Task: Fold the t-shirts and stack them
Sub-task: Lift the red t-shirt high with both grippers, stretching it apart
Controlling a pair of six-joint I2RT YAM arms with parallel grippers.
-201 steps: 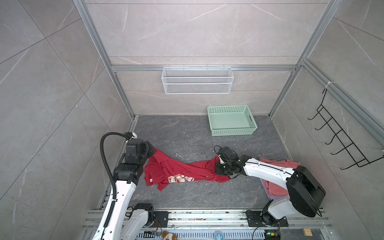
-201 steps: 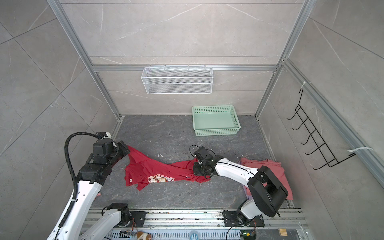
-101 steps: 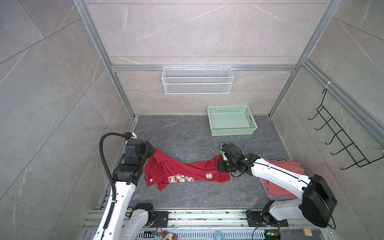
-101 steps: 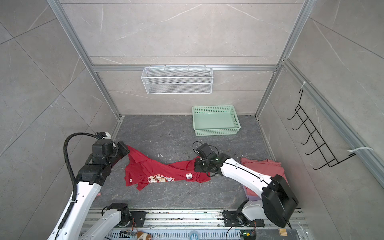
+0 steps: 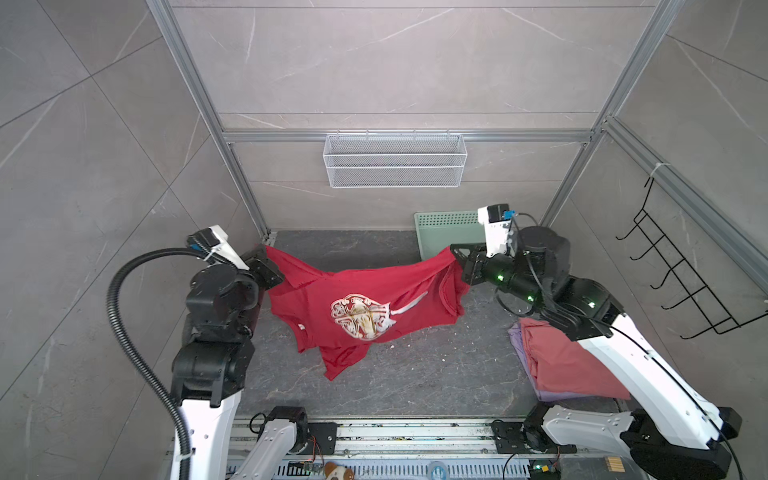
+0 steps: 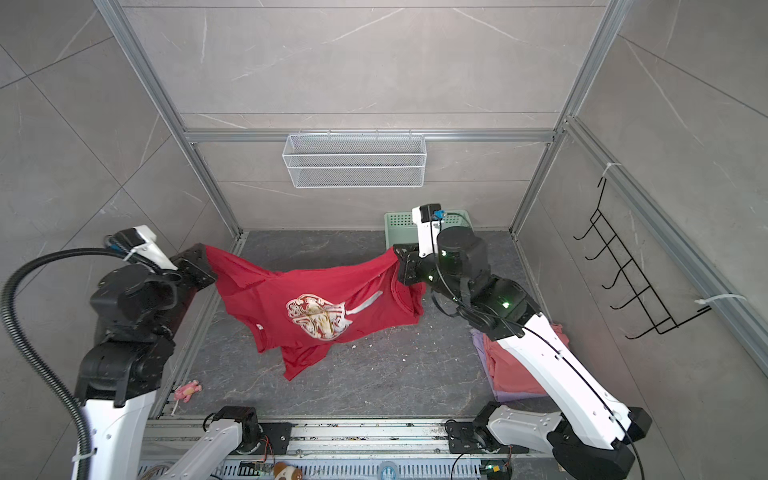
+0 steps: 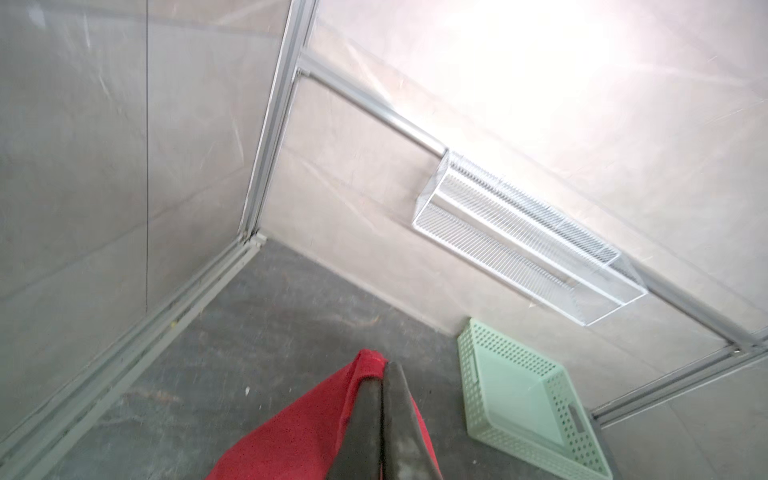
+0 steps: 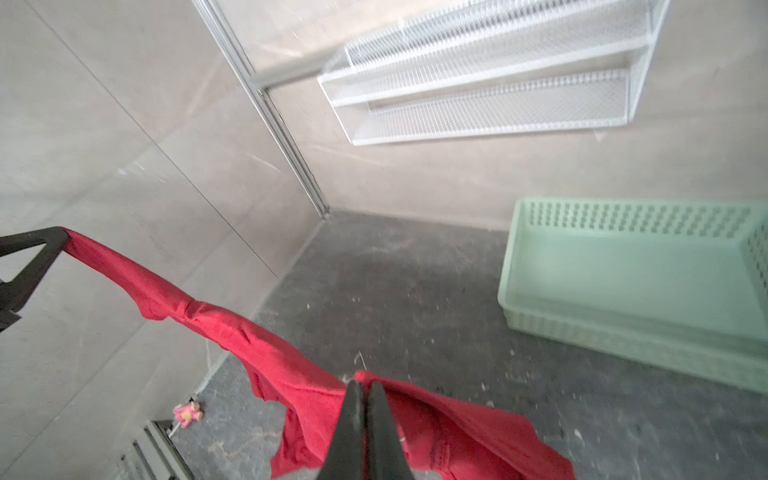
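The bright red t-shirt [image 5: 357, 299] hangs stretched in the air between my two grippers, its white-and-gold print [image 5: 361, 316] facing up and its lower part drooping toward the floor. My left gripper [image 5: 266, 249] is shut on the shirt's left end, with red cloth pinched at the tips in the left wrist view [image 7: 383, 368]. My right gripper [image 5: 453, 249] is shut on the right end, as the right wrist view [image 8: 363, 384] shows. A folded salmon-pink t-shirt [image 5: 557, 361] lies on a lavender t-shirt [image 5: 519, 336] at the right, partly hidden by the right arm.
A mint-green basket [image 5: 444, 232] stands at the back of the dark floor, just behind the right gripper. A white wire shelf [image 5: 395, 160] hangs on the back wall and a black hook rack [image 5: 681, 274] on the right wall. A small pink toy [image 6: 187, 390] lies at the front left.
Both grippers have risen and spread apart, lifting the red shirt off the floor and pulling it taut. The right gripper moved up with the cloth in it.
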